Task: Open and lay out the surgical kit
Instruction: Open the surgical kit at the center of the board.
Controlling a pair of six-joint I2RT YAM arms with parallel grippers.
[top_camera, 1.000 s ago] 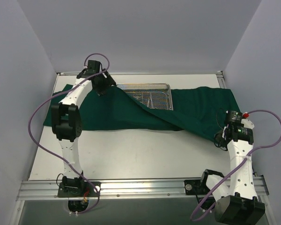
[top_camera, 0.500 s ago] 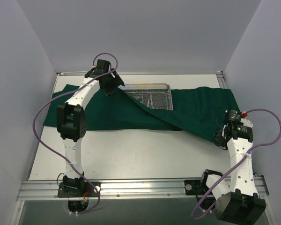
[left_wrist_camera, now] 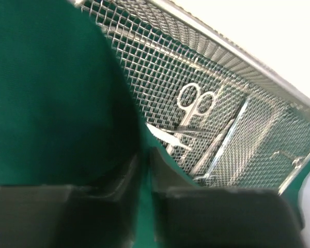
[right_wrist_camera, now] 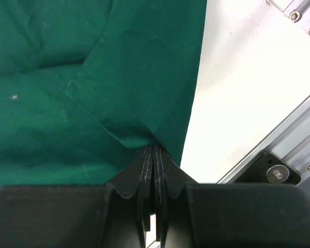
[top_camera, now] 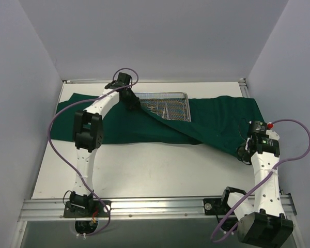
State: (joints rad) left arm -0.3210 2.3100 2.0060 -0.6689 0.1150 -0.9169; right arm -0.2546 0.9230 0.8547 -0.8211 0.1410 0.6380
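Note:
The surgical kit's dark green cloth (top_camera: 119, 125) lies across the back of the table and covers the left part of the silver wire-mesh tray (top_camera: 170, 96). Scissors (left_wrist_camera: 195, 99) and other slim metal instruments lie in the tray (left_wrist_camera: 258, 134). My left gripper (top_camera: 130, 101) is at the tray's left end. In the left wrist view its jaws (left_wrist_camera: 144, 154) are nearly together, with the edge of the cloth (left_wrist_camera: 51, 93) between them. My right gripper (top_camera: 244, 152) is shut on the cloth's near right corner (right_wrist_camera: 139, 103), and its jaws (right_wrist_camera: 154, 151) are pressed tight.
The white tabletop (top_camera: 155, 170) stretches in front of the cloth. An aluminium rail (top_camera: 160, 206) runs along the near edge, and another rail (right_wrist_camera: 294, 139) lies close to my right gripper. Grey walls enclose the left, back and right.
My left arm has swung right along the back of the cloth to the tray's left end, and its jaws have narrowed onto the cloth edge. The right gripper has barely moved.

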